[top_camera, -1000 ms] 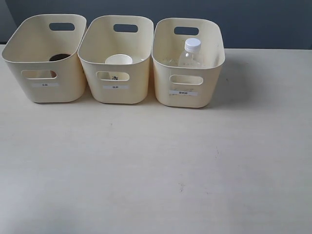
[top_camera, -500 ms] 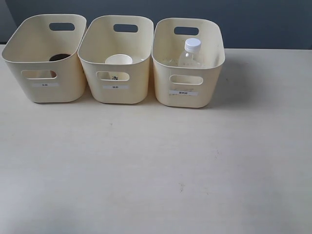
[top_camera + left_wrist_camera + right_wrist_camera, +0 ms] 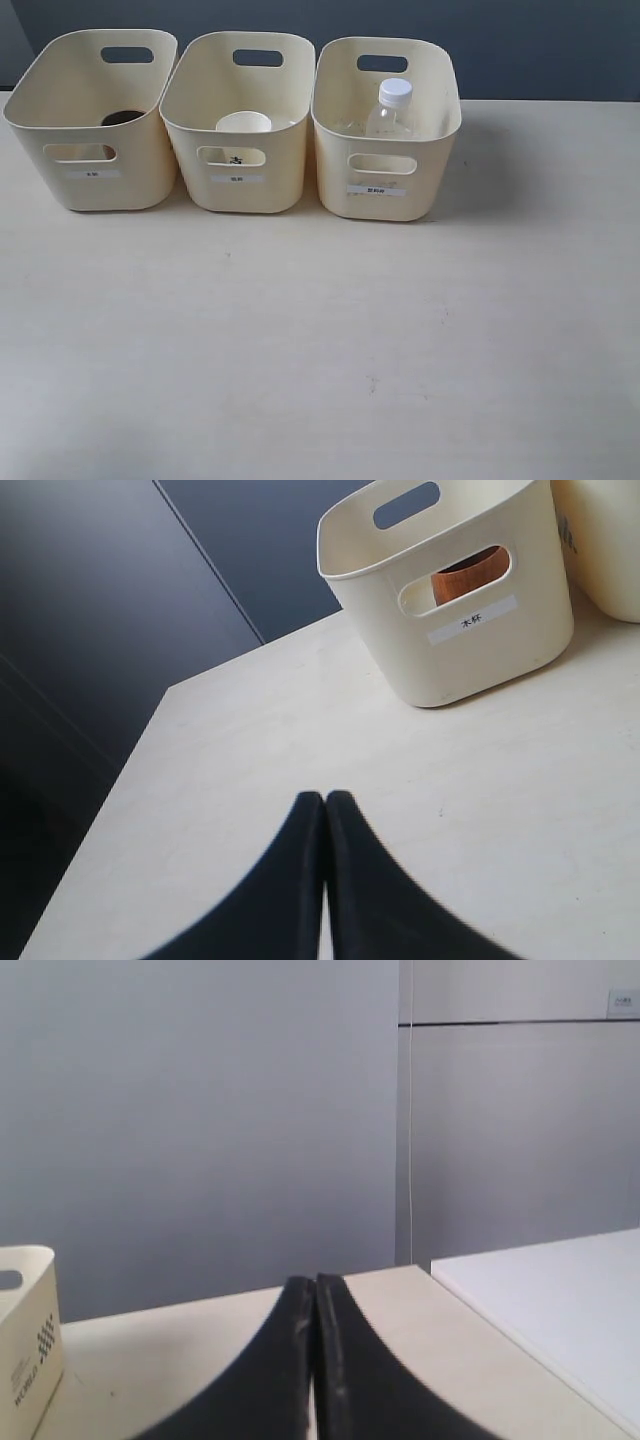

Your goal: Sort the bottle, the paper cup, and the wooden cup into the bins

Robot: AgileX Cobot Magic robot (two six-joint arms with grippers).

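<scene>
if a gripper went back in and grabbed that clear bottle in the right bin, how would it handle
The bottle looks clear and empty, so it is probably light and its thin walls may dent under a firm squeeze. It stands upright, tall and narrow, so a sideways nudge could tip it against the bin wall. Smooth plastic may slip; the white cap seems the stiffest part.

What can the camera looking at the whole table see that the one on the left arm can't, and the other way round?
Only the table camera shows the paper cup in the middle bin and the bottle in the right bin. Only the left arm's camera shows the left claw, shut and empty, and the dark wall beside the table. Both show the left bin with the wooden cup inside.
</scene>
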